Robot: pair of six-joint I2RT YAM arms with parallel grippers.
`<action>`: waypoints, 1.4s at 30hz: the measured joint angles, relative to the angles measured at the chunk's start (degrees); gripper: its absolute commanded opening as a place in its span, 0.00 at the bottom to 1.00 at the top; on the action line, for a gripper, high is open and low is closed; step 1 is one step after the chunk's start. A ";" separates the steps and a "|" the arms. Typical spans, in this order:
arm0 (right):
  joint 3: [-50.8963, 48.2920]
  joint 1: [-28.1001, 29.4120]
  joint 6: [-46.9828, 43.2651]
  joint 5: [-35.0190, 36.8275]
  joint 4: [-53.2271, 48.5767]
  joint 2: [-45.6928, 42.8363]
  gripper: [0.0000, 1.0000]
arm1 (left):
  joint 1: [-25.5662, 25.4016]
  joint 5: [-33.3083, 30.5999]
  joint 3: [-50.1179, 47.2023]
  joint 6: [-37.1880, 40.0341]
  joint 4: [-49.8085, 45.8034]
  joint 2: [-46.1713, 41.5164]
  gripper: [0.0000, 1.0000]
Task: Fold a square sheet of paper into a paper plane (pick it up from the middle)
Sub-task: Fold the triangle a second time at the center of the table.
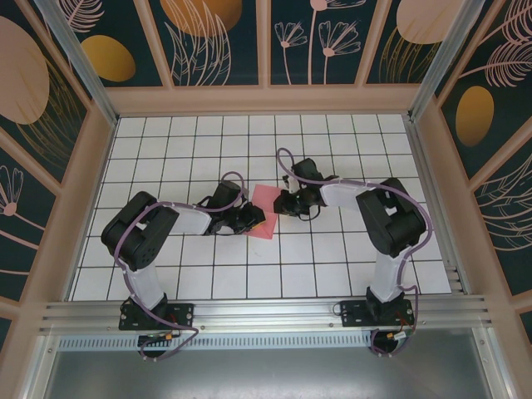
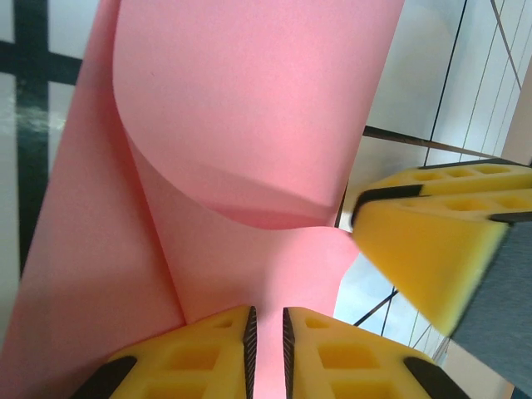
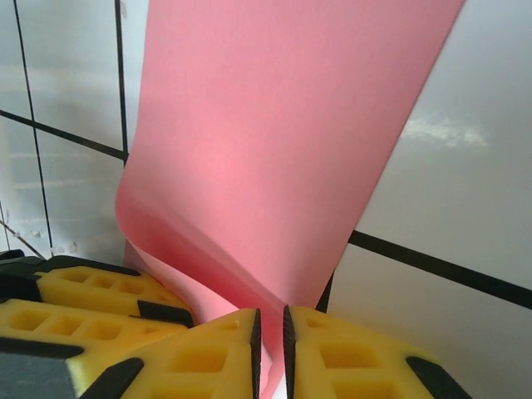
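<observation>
L hand (image 2: 268, 320) & R hand (image 3: 270, 324) each part open at the sheet (image 1: 267, 197) at mid table (image 1: 166, 141), L from its left, R from its right, L slightly nearer, sheet curling up betw. them, long axis looks approx near-far.

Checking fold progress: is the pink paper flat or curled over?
Curled over, not flat: the sheet bows in a rounded loop, with left gripper and right gripper part open at it.

White tiled table (image 1: 249, 274); dark floral walls (image 1: 216, 41) around; metal rail (image 1: 266, 312) in front.
</observation>
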 measured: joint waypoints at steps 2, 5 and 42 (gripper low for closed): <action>0.00 0.00 -0.02 0.39 -0.02 -0.68 0.18 | 0.00 -0.02 0.00 -0.04 -0.11 0.00 0.20; -0.02 0.57 0.02 0.39 -0.07 -0.87 0.16 | 0.00 -0.17 0.04 -0.28 -0.22 0.00 0.19; 0.09 2.99 -3.08 0.22 -0.35 2.03 0.08 | -0.22 -5.14 5.55 3.30 -6.75 -1.42 0.17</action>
